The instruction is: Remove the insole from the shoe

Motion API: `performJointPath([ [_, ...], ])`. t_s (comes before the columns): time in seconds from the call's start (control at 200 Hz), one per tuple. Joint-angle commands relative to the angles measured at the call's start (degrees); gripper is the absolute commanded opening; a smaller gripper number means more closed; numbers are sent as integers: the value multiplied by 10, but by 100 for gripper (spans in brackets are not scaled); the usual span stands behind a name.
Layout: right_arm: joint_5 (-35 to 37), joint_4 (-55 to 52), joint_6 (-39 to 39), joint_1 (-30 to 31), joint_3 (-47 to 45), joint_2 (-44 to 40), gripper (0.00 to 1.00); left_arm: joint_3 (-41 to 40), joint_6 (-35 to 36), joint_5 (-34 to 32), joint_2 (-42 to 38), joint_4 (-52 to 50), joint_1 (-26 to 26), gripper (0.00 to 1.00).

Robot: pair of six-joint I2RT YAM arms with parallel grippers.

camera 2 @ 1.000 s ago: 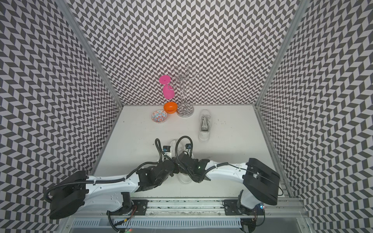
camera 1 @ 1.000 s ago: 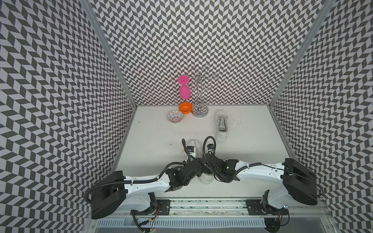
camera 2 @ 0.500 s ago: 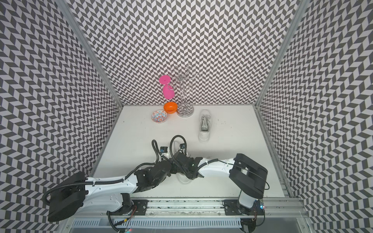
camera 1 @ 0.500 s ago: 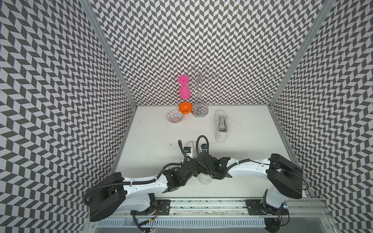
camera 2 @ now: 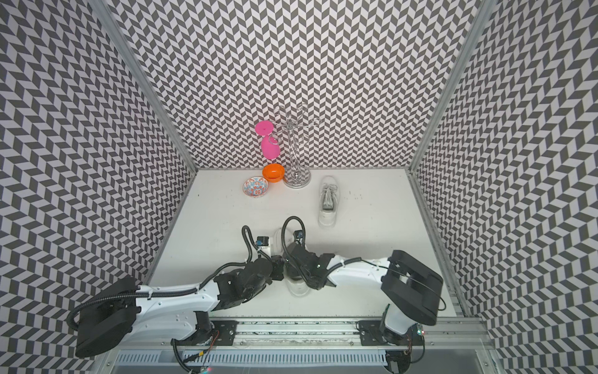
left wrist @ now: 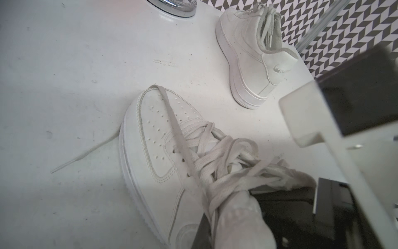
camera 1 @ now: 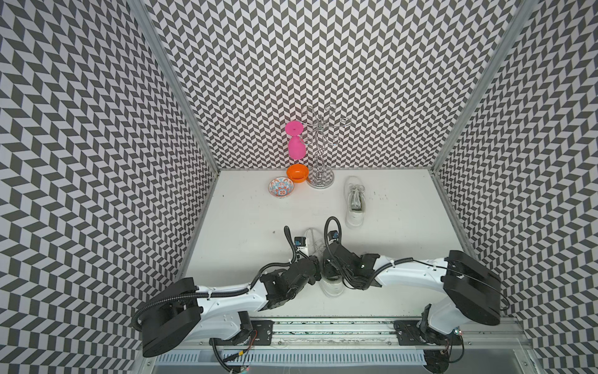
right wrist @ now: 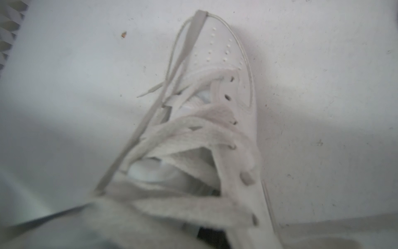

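A white laced sneaker, the shoe (camera 1: 330, 286), lies at the table's front middle with its toe (left wrist: 159, 120) pointing away from me. Both wrists cover most of it in both top views. My left gripper (camera 1: 315, 266) is shut on the shoe's side wall by the laces. One white finger (left wrist: 239, 217) sits inside the opening and a dark one outside. My right gripper (camera 1: 327, 270) reaches down into the opening from the other side. It is shut and its fingers are hidden by the laces (right wrist: 193, 138). The insole is hidden inside the shoe.
A second white sneaker (camera 1: 355, 200) lies further back on the right. At the back wall stand a patterned bowl (camera 1: 281, 187), an orange bowl (camera 1: 297, 173) and a chrome stand (camera 1: 320, 168) with a pink glass (camera 1: 296, 147) hanging on it. Patterned walls close three sides.
My right gripper has closed its jaws, and its wrist is still about where it was. The left gripper has kept its hold on the shoe's side.
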Motion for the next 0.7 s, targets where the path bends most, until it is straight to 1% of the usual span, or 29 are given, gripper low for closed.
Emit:
performJointPath([
  [0.0,43,1,2,-26,-26,-60,0,5,2,-9,0,7,-1,0],
  [0.17,27,42,12,-27,-50,-116,0,18,9,-7,19,-1,-2,0],
  [0.345,21,46,15,-27,-60,-128,0,30,16,-19,29,-15,-7,0],
  [0.456,-1,65,17,-27,-73,-137,0,34,15,-28,35,-23,-8,0],
  [0.556,-24,97,19,-27,-88,-157,0,43,13,-36,50,-41,-8,0],
  [0.696,-34,122,14,-27,-99,-199,0,48,11,-47,66,-54,-8,0],
])
